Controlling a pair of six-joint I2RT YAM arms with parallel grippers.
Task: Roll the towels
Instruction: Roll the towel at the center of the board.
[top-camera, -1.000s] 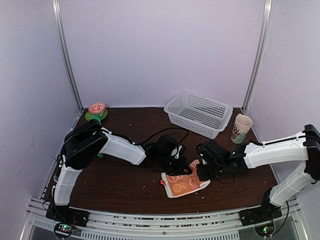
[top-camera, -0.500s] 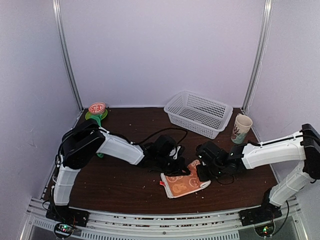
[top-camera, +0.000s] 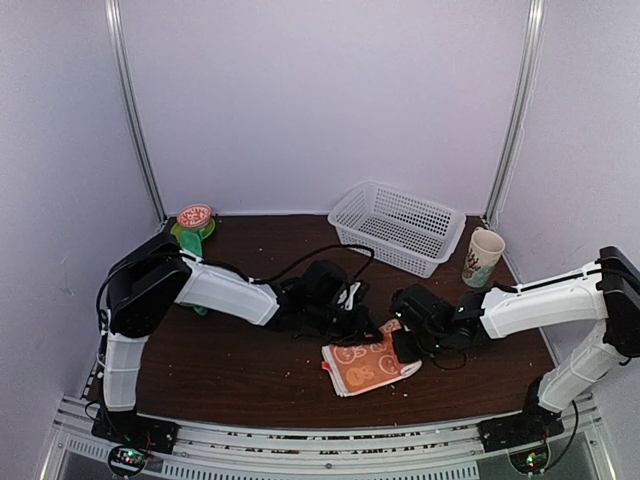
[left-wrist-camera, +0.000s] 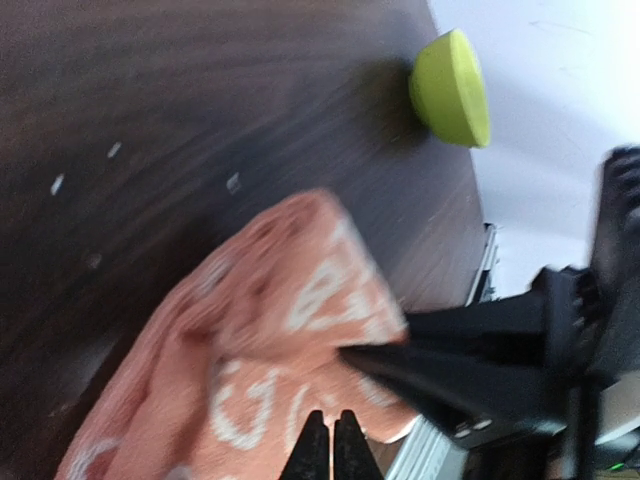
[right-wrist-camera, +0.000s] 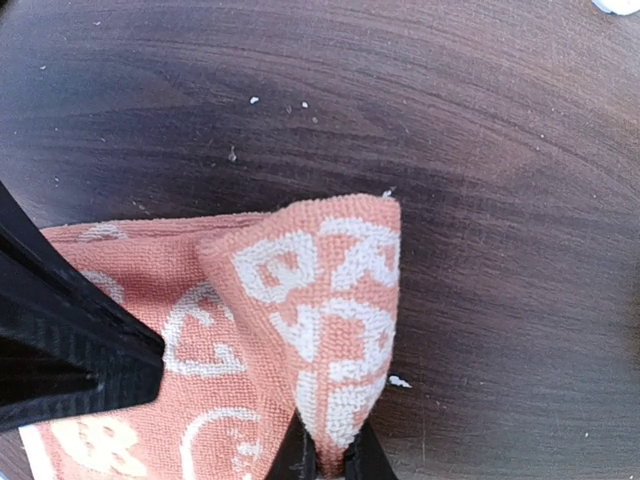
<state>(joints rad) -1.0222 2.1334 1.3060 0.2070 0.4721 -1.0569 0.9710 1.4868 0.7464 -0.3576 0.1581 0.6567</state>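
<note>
Both shut: left claw (left-wrist-camera: 331, 445) over peach towel (top-camera: 368, 365), right claw (right-wrist-camera: 330, 455) pinching its 12 o'clock corner; nothing rolled yet.

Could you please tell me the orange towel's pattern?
Towel: white cartoon prints on peach-orange, clearest in the right wrist view.

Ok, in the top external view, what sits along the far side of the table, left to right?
Round green object → white basket → cup. The peach towel lies nearer, within the basket's span, so it is left out.
</note>
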